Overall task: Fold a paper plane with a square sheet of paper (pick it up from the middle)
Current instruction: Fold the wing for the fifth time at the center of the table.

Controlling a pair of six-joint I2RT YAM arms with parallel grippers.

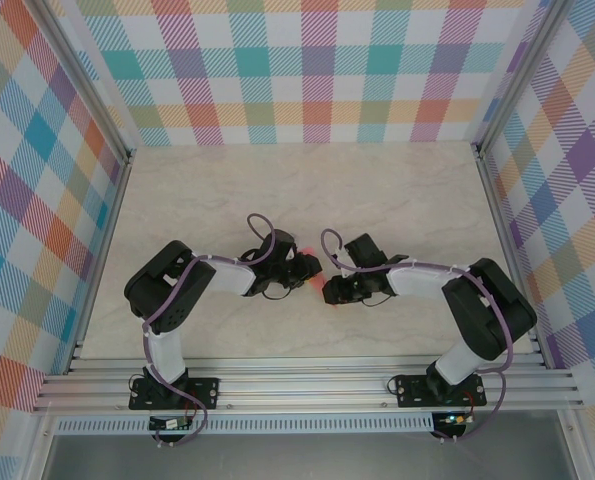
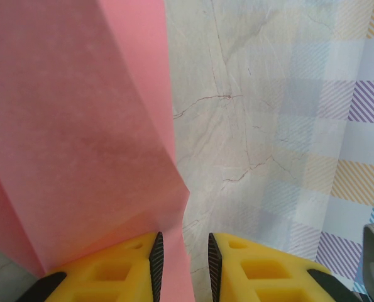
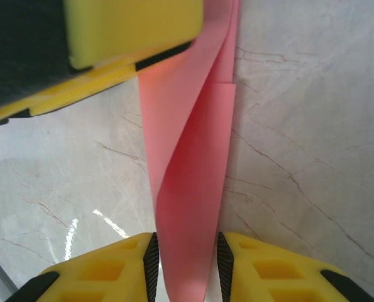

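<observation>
Paper plane (image 3: pixel 193 157), part-folded, salmon-pink: mid-table, between both grippers. Right gripper (image 3: pixel 187 267): jaws apart over its narrow folded end. Left gripper (image 2: pixel 185 264): jaws slightly apart around an edge — hold cannot be told. Probably feather-light, limp, crease-prone — best gripped on layered folds.

Both arms elbowed inward; left gripper (image 2: pixel 185 244), right gripper (image 3: pixel 187 244) nearly tip to tip, jaws narrowly gapped.
</observation>
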